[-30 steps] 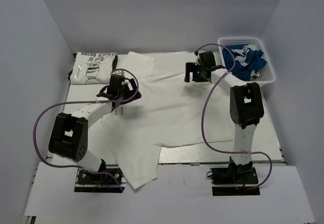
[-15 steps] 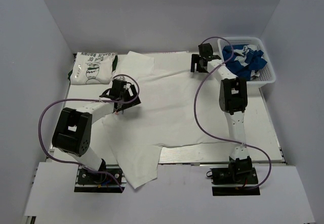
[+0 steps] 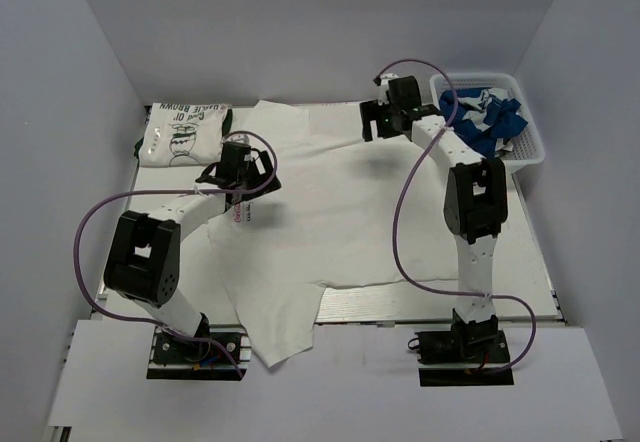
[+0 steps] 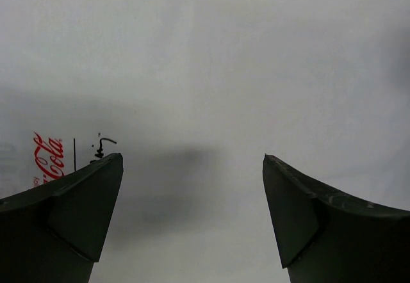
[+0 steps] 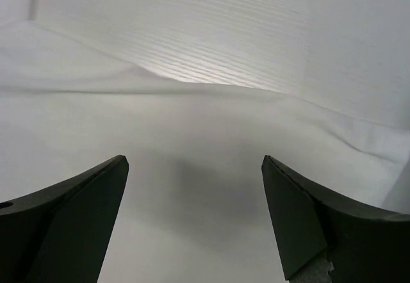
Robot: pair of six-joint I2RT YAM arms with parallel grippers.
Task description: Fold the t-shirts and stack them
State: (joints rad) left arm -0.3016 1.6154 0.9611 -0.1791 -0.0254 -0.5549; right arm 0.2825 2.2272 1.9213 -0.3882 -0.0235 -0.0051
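Jaws both apart | left wrist: red script (image 4: 48, 158) | top: folded shirt (image 3: 185, 134)

A white plastic basket (image 3: 524, 152) with little holes in it sat in the far corner on my right side. It stood on the white table (image 3: 525, 242), close to the pale side wall (image 3: 590, 112). A flat white board (image 3: 340, 387) lay along the near edge.

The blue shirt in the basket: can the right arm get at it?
Probably yes: the blue shirt lies in the open-topped basket close beside the open right hand, nothing between them.
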